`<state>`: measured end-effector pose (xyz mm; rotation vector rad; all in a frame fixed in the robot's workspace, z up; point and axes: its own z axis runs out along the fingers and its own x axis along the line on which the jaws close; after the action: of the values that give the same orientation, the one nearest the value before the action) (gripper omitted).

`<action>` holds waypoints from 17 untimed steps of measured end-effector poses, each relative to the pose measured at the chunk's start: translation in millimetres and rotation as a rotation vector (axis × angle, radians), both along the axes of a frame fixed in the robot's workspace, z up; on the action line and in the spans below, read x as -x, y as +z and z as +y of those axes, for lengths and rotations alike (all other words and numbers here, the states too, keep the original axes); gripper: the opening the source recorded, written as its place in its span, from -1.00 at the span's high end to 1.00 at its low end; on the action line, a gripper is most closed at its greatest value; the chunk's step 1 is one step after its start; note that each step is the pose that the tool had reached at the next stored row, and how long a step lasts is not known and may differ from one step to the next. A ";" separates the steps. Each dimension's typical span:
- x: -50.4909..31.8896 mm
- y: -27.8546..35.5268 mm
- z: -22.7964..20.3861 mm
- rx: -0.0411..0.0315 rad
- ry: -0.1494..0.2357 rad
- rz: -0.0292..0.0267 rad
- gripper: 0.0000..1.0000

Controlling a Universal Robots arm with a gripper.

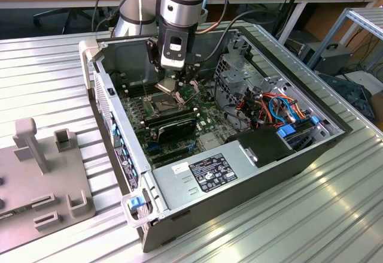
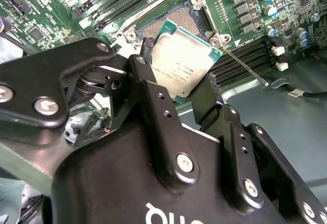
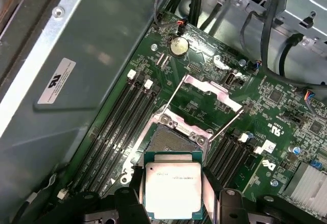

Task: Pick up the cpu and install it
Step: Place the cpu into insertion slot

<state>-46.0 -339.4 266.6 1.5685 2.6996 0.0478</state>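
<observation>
Robot arm (image 1: 179,11) reaching down into an open computer case (image 1: 114,116) that lies on its side on a ribbed metal table (image 1: 48,71). At the arm's end, the gripper (image 1: 172,88) sits low over the green circuit board (image 1: 209,104), near the middle of the case.

In both wrist views the two black fingers (image 3: 134,183) are clamped on a square processor chip (image 3: 172,191), one finger on each of two opposite edges. The chip's silver top (image 2: 184,66) faces up and away from the board. It sits at the edge of the processor socket (image 3: 171,140), partly overlapping it. It looks slightly tilted and raised off the socket, though whether one corner touches is hard to tell.

The socket's metal clamp frame (image 3: 207,89) is swung open, leaving the grid of contacts (image 2: 173,25) bare. Long black memory slots (image 3: 122,122) run along both sides of the socket. A round coin battery (image 3: 178,45) sits on the board beyond the open frame.

In the exterior view, a grey power box (image 1: 203,179) fills the near end of the case. Bundles of orange, blue and black cables (image 1: 275,104) lie toward the exterior view's right. A grey plastic holder (image 1: 42,173) with slots stands on the table at the exterior view's left, well apart from the case.
</observation>
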 end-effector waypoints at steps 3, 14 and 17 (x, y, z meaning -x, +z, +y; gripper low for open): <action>0.0 -0.3 0.0 0.0000 -0.049 0.0000 -0.09; 0.0 -2.0 0.0 0.0001 -0.325 0.0000 -0.09; 0.0 -2.4 0.0 0.0000 -0.384 0.0000 -0.09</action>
<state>-46.0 -339.4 264.2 2.0509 2.3470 0.0412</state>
